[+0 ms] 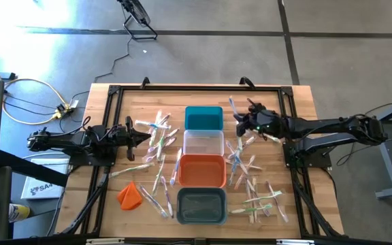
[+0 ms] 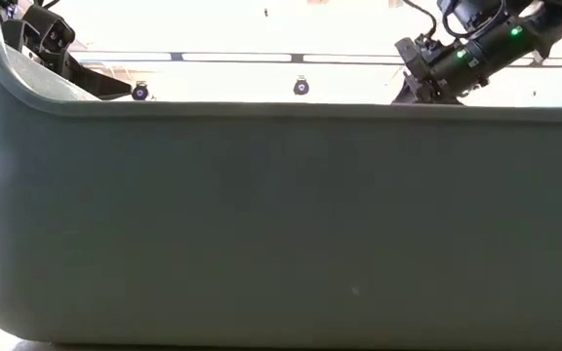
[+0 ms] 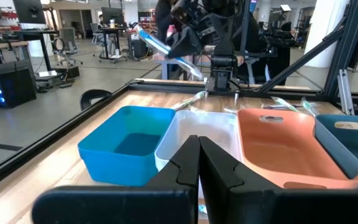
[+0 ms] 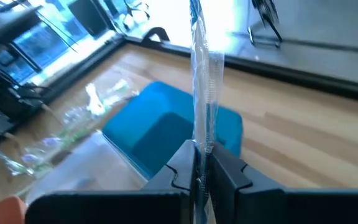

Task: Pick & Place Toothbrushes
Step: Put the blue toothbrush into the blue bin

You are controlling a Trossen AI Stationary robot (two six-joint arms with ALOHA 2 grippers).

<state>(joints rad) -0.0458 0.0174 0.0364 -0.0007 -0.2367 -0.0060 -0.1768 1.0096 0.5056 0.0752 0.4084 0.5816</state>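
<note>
From above, most toothbrushes [image 1: 156,146] lie scattered on the table [image 1: 298,109] both sides of the four bins, which look empty, so nearly all the sorting remains. The right hand [image 1: 240,117] hovers beside the teal bin [image 1: 203,118]. The left wrist view shows the left hand [image 3: 199,163] clenched and empty. The right wrist view shows the right hand gripping a wrapped toothbrush [image 4: 202,74] beside the teal bin.

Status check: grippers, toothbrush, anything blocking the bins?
Right gripper shut on blue toothbrush, beside teal bin. Left gripper shut, empty, waiting left of the bins. Nothing blocking.
</note>
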